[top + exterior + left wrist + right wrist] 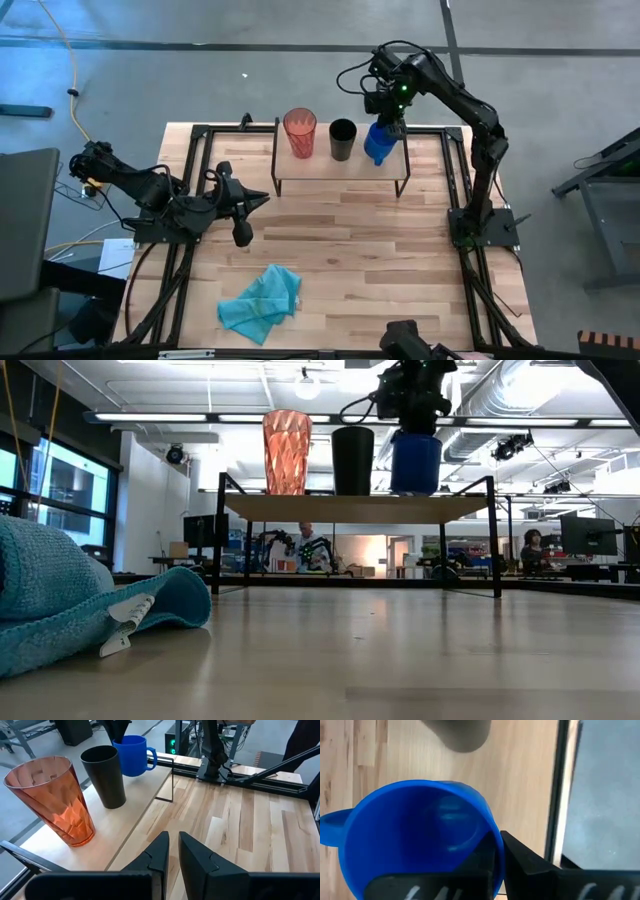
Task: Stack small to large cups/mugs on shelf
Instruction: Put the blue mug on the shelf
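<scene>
Three vessels stand in a row on the shelf (340,178), a low wooden board on thin black legs at the table's far side. From left to right they are the red-orange tumbler (299,132), the black cup (342,139) and the blue mug (379,143). In the low view the blue mug (415,463) stands upright with its base on the board. My right gripper (390,124) reaches down onto the mug from above and is shut on it. My left gripper (173,851) is shut and hovers high over the table's left part, pointing at the shelf. My right gripper (498,848) holds the blue mug by its rim (492,831), on the side opposite the handle (331,826). One finger (479,862) is inside the mug and the other (530,865) outside, coming from above and pointing down. The mug stands upright on the shelf board.
A teal cloth (262,303) lies crumpled near the table's near edge, left of the middle. Black frame rails (462,190) run along the table's left and right sides. Bare wooden tabletop (370,260) lies between the shelf and the near edge. People show in the room far behind.
</scene>
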Controlling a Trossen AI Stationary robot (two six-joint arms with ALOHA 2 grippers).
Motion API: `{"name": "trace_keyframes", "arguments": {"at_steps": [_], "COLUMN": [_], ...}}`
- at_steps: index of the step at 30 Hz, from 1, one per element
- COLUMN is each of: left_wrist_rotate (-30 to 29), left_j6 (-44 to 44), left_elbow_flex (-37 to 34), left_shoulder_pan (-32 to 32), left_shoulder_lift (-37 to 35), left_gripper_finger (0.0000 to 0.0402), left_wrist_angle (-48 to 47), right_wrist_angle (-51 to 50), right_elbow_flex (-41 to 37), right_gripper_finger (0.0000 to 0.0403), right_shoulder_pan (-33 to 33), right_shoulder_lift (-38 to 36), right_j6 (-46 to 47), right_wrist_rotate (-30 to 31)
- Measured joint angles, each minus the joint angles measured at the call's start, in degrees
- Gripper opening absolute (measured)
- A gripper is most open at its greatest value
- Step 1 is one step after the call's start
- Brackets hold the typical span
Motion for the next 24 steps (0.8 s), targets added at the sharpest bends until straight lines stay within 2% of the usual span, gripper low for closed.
{"name": "trace_keyframes", "arguments": {"at_steps": [9, 24], "left_wrist_rotate": [0.2, 0.6], "left_j6": [-0.2, -0.2], "left_elbow_flex": [0.0, 0.0], "left_shoulder_pan": [0.0, 0.0], "left_shoulder_lift": [0.0, 0.0], "left_gripper_finger": [0.0033, 0.0033], "left_wrist_angle": [-0.3, -0.4], "right_wrist_angle": [-0.4, -0.3], "right_elbow_flex": [0.0, 0.0], "right_gripper_finger": [0.0, 0.0], "right_shoulder_pan": [2.0, 1.7], "right_shoulder_lift": [2.6, 2.6], "right_j6": [-0.1, 0.8], "right_wrist_rotate": [1.6, 2.7]}}
